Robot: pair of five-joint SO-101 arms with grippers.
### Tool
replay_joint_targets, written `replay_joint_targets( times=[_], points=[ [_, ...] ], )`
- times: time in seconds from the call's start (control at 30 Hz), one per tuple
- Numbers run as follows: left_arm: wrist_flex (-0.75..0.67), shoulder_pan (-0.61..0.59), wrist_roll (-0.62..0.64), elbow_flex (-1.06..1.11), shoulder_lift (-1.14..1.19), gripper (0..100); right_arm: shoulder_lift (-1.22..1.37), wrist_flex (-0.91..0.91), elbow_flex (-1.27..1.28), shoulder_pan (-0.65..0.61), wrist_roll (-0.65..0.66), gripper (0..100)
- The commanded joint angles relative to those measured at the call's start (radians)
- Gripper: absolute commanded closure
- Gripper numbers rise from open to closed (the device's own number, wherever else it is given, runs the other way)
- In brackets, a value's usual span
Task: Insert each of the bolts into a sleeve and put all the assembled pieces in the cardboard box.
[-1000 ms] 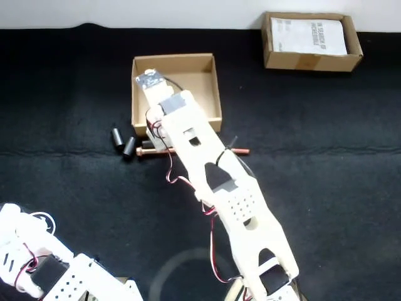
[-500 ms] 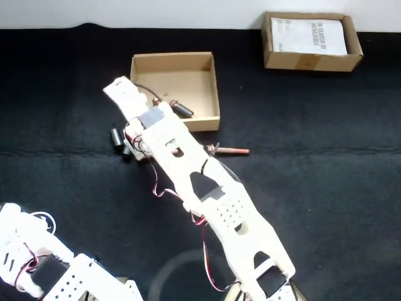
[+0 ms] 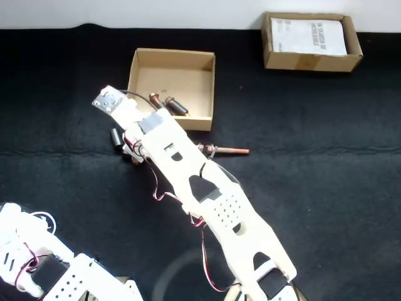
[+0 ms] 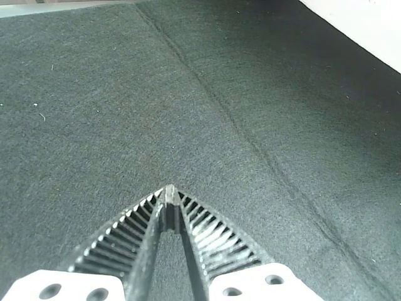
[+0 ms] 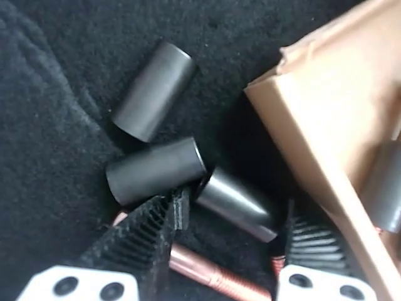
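Right arm (image 3: 188, 182) swinging leftward since a second ago: then stretching over the cardboard box (image 3: 172, 75), now hanging off the box's near left corner, above the loose sleeves. Box floor, mostly covered by the arm at that time, now showing an assembled piece (image 3: 177, 106).

Far left: left arm (image 3: 44, 269) sitting at the near edge of the desk (image 3: 326, 200). Left claw (image 4: 170, 192) hanging over bare black cloth, its fingers pressing together, pinching nothing.

Next over: three dark sleeves lying on the desk just outside the box's corner. First sleeve (image 5: 153, 91) lying a little apart from the others. Second sleeve (image 5: 155, 170) and third sleeve (image 5: 235, 204) meeting end to end. Right claw (image 5: 241, 216) standing spread, one finger on either side of the third sleeve, gripping nothing. A copper bolt (image 5: 210, 273) lying on the cloth between the fingers, just beside the third sleeve.

Centre: cardboard box sitting open toward the far side of the desk. Assembled piece resting close to the near wall, with a copper end (image 3: 153, 98) showing beside it; the rest of that one is too small to tell.

Right of the arm: a second bolt (image 3: 230, 150) lying flat on the desk, near the box's near right corner but apart from it.

Far right: a smaller box (image 3: 301, 61) holding a white sheet (image 3: 308, 36), well apart from everything else.
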Motion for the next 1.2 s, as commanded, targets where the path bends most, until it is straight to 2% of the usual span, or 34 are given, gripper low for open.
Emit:
replay_joint_targets(
  times=[0.0, 0.07, 0.17, 0.3, 0.53, 0.77, 0.87, 1.0, 1.17],
  points=[
    [-0.017, 0.012, -0.002, 0.018, -0.036, 99, 0.021, -0.035, -0.007, 0.025, 0.018, 89.1],
    [-0.017, 0.012, -0.002, 0.018, -0.036, 99, 0.019, -0.035, -0.008, 0.038, 0.014, 99.8],
    [-0.017, 0.016, -0.002, 0.018, -0.036, 99, 0.019, 0.002, -0.047, 0.061, 0.011, 99.0],
    [-0.017, 0.031, -0.002, 0.018, -0.036, 99, 0.019, 0.137, -0.162, 0.084, 0.009, 99.1],
    [-0.017, 0.033, -0.002, 0.018, -0.035, 99, 0.019, 0.432, -0.479, 0.09, 0.009, 99.1],
    [0.011, 0.093, -0.002, 0.018, -0.033, 99, 0.019, 0.627, -0.783, 0.091, 0.009, 99.1],
    [0.075, 0.182, -0.002, 0.018, -0.033, 99, 0.019, 0.648, -0.863, 0.122, 0.0, 99.1],
    [0.219, 0.32, -0.005, 0.015, -0.033, 99, -0.036, 0.65, -0.891, 0.197, -0.163, 99.1],
    [0.358, 0.443, 0.003, -0.021, -0.033, 99, -0.225, 0.651, -0.727, 0.255, -0.275, 99.1]
  ],
)
